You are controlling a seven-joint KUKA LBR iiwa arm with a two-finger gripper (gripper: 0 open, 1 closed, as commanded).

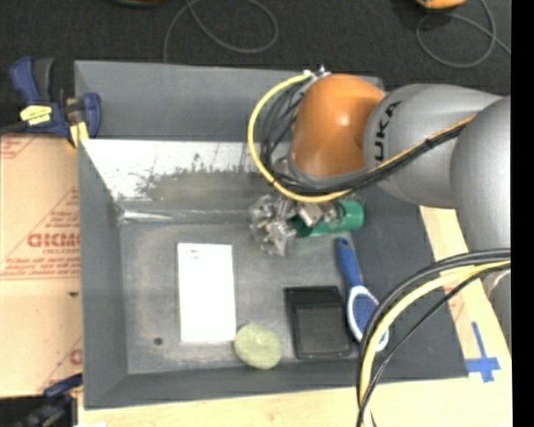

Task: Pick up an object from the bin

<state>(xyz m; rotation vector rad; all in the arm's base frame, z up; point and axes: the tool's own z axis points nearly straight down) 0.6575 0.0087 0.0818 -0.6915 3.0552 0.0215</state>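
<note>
gripper is low in the bin, above and right of the white card, with a green object just beside it. right of the card: black tray, then blue-and-white brush. pale green ball lies just beside the card's lower right corner.

Light came from above, fairly even. The sloped back wall of the grey metal bin gave pale glare, the white flat rectangular card looked very bright, and the black surface around the bin was dim.
</note>
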